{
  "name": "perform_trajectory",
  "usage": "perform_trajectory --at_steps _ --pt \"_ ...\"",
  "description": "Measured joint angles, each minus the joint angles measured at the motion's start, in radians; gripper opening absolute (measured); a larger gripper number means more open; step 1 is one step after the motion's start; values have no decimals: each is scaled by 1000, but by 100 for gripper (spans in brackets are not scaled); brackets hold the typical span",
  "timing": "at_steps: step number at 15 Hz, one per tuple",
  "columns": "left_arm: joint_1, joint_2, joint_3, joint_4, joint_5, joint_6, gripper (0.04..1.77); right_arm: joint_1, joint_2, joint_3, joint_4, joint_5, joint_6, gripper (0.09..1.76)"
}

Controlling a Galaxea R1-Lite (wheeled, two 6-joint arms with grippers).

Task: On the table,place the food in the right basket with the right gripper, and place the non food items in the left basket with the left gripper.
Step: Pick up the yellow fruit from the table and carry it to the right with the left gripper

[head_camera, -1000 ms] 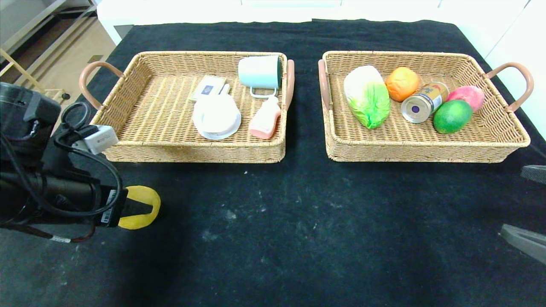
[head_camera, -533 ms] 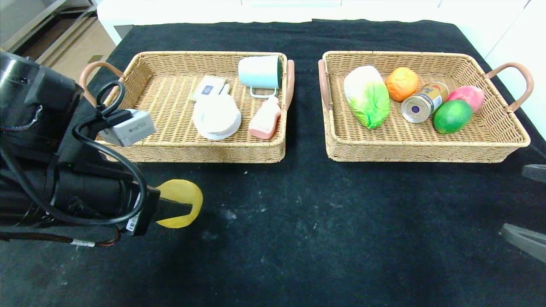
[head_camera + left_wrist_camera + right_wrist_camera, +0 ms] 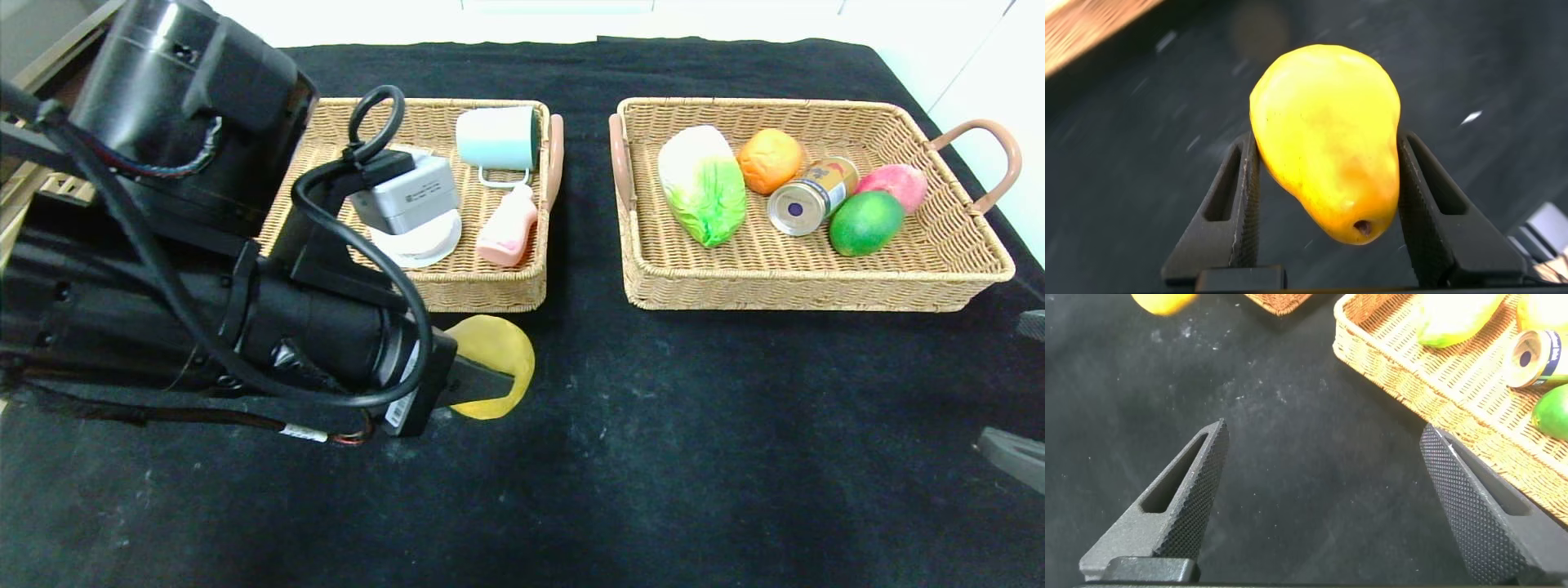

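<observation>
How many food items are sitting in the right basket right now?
5 in the right basket: cabbage at its left, orange behind, can in the middle, green mango and pink fruit to the right. None appears hidden.

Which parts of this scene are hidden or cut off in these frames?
- Head view: the left arm covers the left basket near-left half and the back part of the white plate.
- Head view: the right pincer is cut by the frame edge.
- Left wrist view: the yellow pear hides the table beneath.
</observation>
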Motion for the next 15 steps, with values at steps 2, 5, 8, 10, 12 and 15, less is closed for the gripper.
perform_trajectory --at_steps 2,5,8,10,12,15 --pt "-41 56 -62 3 0 0 100 0 -9 1 0 0 0 171" --pt "-91 146 -148 -4 6 0 100 0 -18 1 0 0 0 171" --pt "-129 229 -244 0 9 0 100 0 -28 -2 -1 0 0 171" --pt "-149 283 -296 3 10 0 100 -1 -38 -4 -3 0 1 171" --pt "-164 333 -329 2 10 0 100 -1 -49 -5 -4 0 1 171" --pt "-173 394 -369 2 11 -3 100 -2 -56 -4 -3 -1 2 171"
